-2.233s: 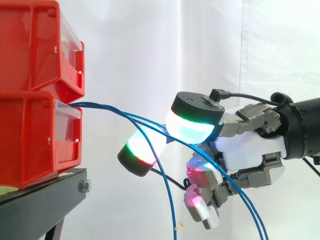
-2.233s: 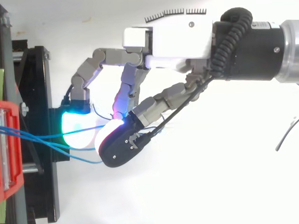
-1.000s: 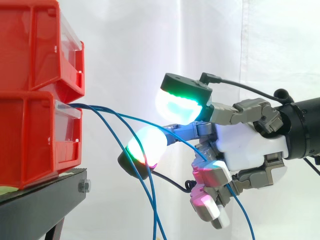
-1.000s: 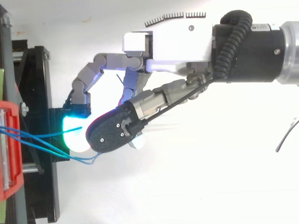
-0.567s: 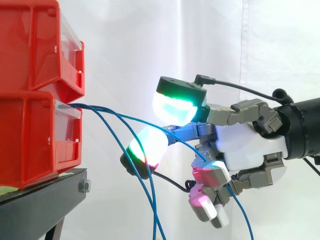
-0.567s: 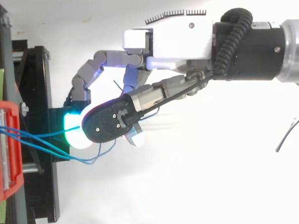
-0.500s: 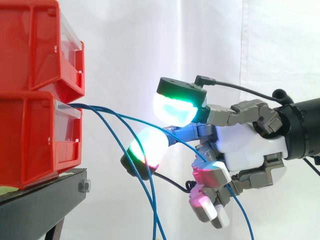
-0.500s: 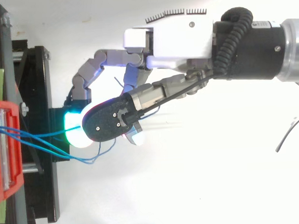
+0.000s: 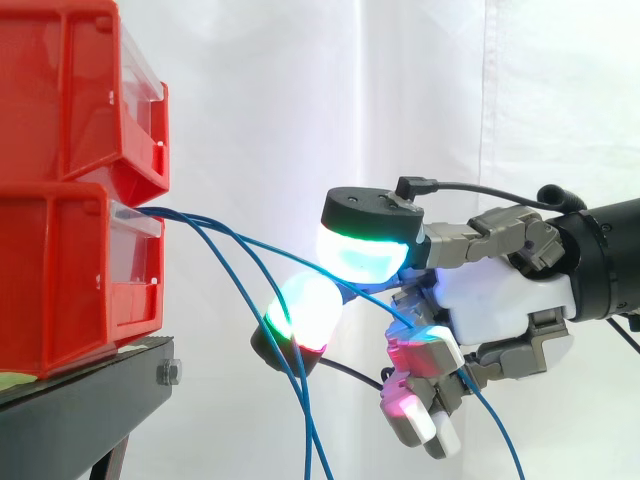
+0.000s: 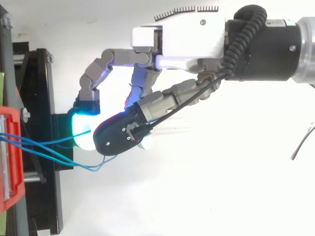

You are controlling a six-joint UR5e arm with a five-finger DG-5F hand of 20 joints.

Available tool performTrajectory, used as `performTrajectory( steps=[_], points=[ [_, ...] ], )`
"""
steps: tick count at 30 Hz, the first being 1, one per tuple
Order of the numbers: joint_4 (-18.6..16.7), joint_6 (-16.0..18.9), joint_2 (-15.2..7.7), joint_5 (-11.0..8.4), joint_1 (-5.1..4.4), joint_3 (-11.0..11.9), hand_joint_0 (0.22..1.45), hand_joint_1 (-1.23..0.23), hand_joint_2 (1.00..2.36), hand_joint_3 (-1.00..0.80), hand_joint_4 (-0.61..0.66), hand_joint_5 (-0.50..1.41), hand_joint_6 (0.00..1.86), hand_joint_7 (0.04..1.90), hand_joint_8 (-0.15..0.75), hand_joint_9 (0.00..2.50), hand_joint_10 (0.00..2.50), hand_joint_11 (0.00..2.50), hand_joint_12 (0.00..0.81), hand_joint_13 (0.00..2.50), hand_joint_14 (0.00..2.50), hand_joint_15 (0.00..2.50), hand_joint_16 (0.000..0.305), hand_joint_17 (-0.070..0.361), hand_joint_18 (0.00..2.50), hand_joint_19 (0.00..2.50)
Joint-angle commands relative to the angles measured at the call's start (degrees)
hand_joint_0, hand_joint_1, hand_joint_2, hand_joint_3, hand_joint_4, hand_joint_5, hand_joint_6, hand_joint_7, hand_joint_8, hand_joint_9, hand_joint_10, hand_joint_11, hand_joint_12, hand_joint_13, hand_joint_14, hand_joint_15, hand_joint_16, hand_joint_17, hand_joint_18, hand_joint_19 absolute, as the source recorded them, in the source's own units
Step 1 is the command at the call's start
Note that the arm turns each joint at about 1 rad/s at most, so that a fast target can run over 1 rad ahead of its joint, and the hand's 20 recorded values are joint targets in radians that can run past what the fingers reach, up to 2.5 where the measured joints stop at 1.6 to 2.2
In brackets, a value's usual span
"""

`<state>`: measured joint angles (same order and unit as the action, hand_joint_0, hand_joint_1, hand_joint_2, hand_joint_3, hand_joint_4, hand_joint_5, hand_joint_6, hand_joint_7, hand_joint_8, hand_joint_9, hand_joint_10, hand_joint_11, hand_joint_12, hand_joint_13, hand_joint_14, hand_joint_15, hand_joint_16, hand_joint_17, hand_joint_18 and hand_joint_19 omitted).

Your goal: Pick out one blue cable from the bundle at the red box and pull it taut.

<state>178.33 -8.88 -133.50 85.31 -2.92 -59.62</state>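
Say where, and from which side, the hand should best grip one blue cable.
The upper cable, on its open stretch out from the lower bin, where it lies apart from the two drooping ones. Come from the side opposite the bin, pinching above and below: it slopes only gently there.

Side view: looks level across the work from close by, with the red bins [image 9: 70,250] at the left edge of the frame, the hand [image 9: 500,300] at the right and a white curtain [image 9: 300,100] behind. Top view: looks straight down (just as near), with the bins at left and the arm [image 10: 269,45] at upper right. Shared by both: bin fronts, blue cables [image 9: 185,216] and hand.
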Motion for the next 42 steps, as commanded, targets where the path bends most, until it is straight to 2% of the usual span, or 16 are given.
performTrajectory(
  steps=[1, 3, 6, 7, 12, 19, 30, 36, 42],
  points=[
    [0.0, 0.0, 0.0, 0.12, 0.02, 0.0, 0.57, -0.61, 1.01, -0.35, -0.02, -0.11, 0.91, 0.7, 0.261, 1.34, 0.03, 0.83, 0.35, 1.06, 0.02, 0.61, 0.05, 0.112, 0.95, 0.73],
    [0.1, 0.0, 0.0, 0.12, 0.02, -0.1, 0.54, -0.54, 1.0, -0.46, -0.01, -0.11, 0.91, 0.68, 0.262, 1.35, 0.03, 0.82, 0.352, 1.07, 0.02, 0.62, 0.051, 0.115, 0.96, 0.74],
    [0.2, 0.0, 0.0, 0.04, 0.02, 0.0, 0.56, -0.37, 1.0, -0.49, -0.03, -0.11, 0.91, 0.68, 0.263, 1.37, 0.03, 0.82, 0.348, 1.07, 0.02, 0.62, 0.051, 0.115, 0.95, 0.75],
    [0.2, 0.0, 0.0, -0.05, 0.02, -0.1, 0.57, -0.36, 1.0, -0.48, -0.03, -0.11, 0.9, 0.69, 0.263, 1.37, 0.03, 0.83, 0.346, 1.07, 0.02, 0.62, 0.05, 0.113, 0.95, 0.76],
    [0.2, 0.0, 0.0, -0.05, -0.06, 0.0, 0.59, -0.44, 1.02, -0.27, -0.03, -0.1, 0.9, 0.72, 0.276, 1.38, 0.03, 0.84, 0.352, 1.07, 0.02, 0.62, 0.05, 0.113, 0.95, 0.75],
    [0.2, 0.1, 0.0, 0.04, -0.06, 0.0, 0.58, -0.54, 1.02, -0.19, 0.0, -0.1, 0.92, 0.69, 0.297, 1.38, 0.03, 0.86, 0.374, 1.09, 0.02, 0.61, 0.055, 0.123, 0.99, 0.72],
    [0.2, 0.3, 0.0, 0.12, -0.15, -0.1, 0.58, -0.58, 1.02, -0.31, 0.03, -0.12, 0.93, 0.65, 0.282, 1.34, 0.03, 0.9, 0.353, 1.07, 0.02, 0.63, 0.051, 0.114, 0.95, 0.74],
    [0.2, 0.4, 0.0, 0.12, -0.15, 0.0, 0.56, -0.52, 1.01, -0.42, 0.03, -0.11, 0.93, 0.65, 0.28, 1.37, 0.03, 0.89, 0.355, 1.08, 0.02, 0.62, 0.053, 0.118, 0.98, 0.72],
    [0.2, 0.6, 0.0, 0.12, -0.15, -0.1, 0.56, -0.51, 1.01, -0.44, 0.02, -0.11, 0.92, 0.67, 0.283, 1.4, 0.03, 0.91, 0.353, 1.08, 0.02, 0.62, 0.052, 0.116, 0.97, 0.72]
  ],
)
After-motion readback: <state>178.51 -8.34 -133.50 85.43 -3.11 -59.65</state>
